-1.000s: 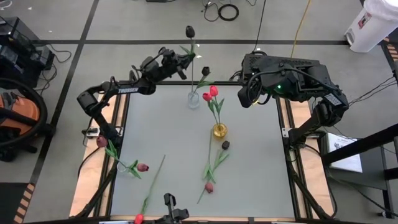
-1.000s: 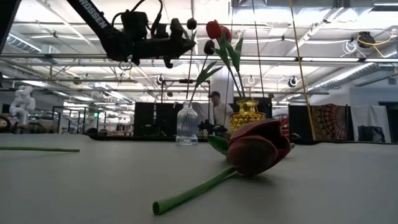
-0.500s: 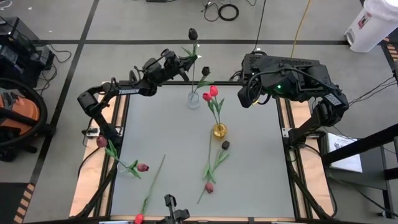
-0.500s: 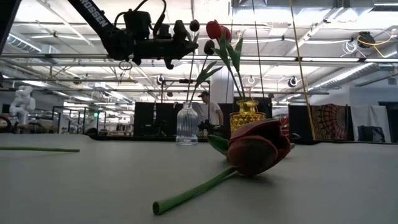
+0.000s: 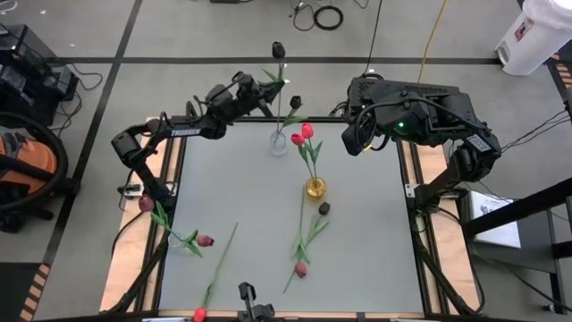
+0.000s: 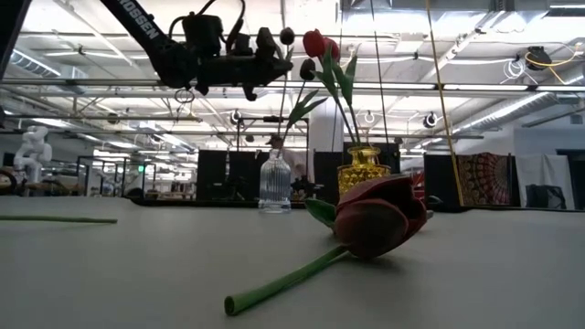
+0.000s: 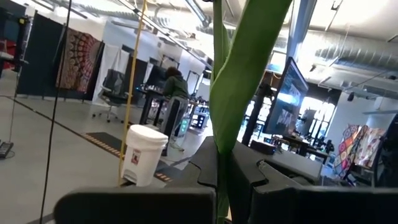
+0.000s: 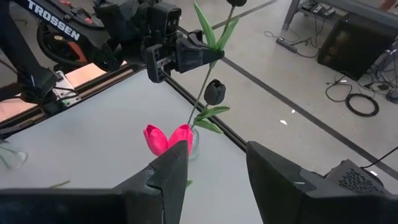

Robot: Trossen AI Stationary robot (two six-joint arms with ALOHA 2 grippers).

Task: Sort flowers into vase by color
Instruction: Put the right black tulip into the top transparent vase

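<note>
1. My left tool is raised above the far edge of the surface, just above the clear vase. Its fingers are closed on the stem of a black tulip.
2. That tulip's long axis stands close to upright in the low view, with its dark head at the top. The stem runs down towards the clear vase. I cannot tell whether its lower end is inside the neck.
3. A second black tulip stands in the clear vase with its head up, leaning slightly.
4. Two red-pink tulips stand in the yellow vase, stems upright and leaning towards the far side.
5. Several tulips lie flat on the surface. A dark one and a maroon one lie near the middle, their stems running roughly near-to-far.
6. My right tool hangs over the far right corner. Its fingers are spread apart and hold nothing.
</note>
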